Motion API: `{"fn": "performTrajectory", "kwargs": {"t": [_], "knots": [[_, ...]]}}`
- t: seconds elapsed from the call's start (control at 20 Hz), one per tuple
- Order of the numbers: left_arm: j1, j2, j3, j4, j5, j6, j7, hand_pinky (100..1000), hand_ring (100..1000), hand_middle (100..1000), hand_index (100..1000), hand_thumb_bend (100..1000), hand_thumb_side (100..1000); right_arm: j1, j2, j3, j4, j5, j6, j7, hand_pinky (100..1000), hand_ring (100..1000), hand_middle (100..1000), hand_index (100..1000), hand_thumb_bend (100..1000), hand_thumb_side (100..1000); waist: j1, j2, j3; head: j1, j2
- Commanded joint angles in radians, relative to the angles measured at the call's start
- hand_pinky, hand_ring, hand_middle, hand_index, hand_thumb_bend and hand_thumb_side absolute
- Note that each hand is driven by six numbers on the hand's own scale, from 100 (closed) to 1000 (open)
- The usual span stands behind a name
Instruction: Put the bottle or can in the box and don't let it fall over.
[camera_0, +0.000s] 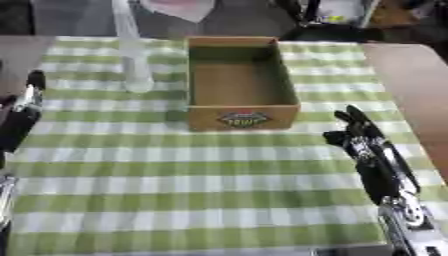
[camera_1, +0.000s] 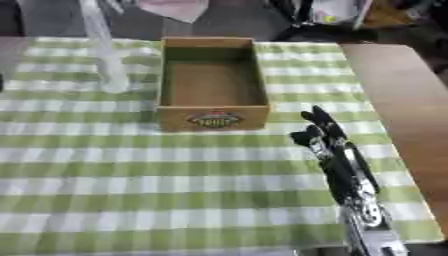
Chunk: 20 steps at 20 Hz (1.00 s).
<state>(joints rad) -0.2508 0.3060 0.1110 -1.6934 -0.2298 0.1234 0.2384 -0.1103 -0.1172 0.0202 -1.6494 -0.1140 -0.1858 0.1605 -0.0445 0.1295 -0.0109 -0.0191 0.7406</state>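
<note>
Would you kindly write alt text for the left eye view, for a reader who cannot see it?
An open, empty cardboard box sits on a green-and-white checked tablecloth, with a tall clear bottle standing upright to its left. The robot's right hand, fingers straight, rests near the box's front right corner; its left hand shows at the left edge.

Brown table (camera_0: 411, 75) covered by a green-and-white checked cloth (camera_0: 192, 190). On the cloth stood an open cardboard box (camera_0: 241, 82) with a front label, and, just to its left, an upright clear bottle (camera_0: 133, 60).
</note>
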Motion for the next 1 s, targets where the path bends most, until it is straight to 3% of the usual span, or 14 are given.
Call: {"fn": "performTrajectory", "kwargs": {"t": [0.05, 0.55, 0.75, 1.0], "knots": [[-0.007, 0.007, -0.001, -0.019, -0.002, 0.0, -0.001, 831, 1000, 1000, 943, 420, 627, -0.009, -0.005, 0.002, -0.018, 0.001, 0.0, 0.003, 792, 724, 909, 1000, 100, 610, 0.002, -0.014, 0.0, -0.003, -0.01], [-0.043, 0.038, -0.031, 0.015, 0.0, 0.011, 0.024, 826, 1000, 1000, 952, 426, 596, -0.007, -0.007, 0.005, -0.016, 0.001, 0.0, 0.004, 793, 723, 909, 1000, 100, 613, 0.004, -0.013, -0.001, -0.001, -0.011], [-0.115, 0.09, -0.087, 0.121, -0.019, 0.04, 0.055, 827, 1000, 1000, 949, 464, 597, -0.005, -0.008, 0.008, -0.014, 0.001, 0.0, 0.007, 793, 723, 909, 1000, 100, 612, 0.003, -0.021, -0.01, -0.003, -0.011], [-0.245, 0.111, -0.157, 0.333, -0.046, 0.047, 0.079, 826, 1000, 1000, 953, 524, 638, -0.002, -0.009, 0.016, -0.012, -0.002, 0.001, 0.015, 794, 723, 910, 1000, 100, 615, -0.01, -0.03, -0.013, -0.004, -0.007]]}}
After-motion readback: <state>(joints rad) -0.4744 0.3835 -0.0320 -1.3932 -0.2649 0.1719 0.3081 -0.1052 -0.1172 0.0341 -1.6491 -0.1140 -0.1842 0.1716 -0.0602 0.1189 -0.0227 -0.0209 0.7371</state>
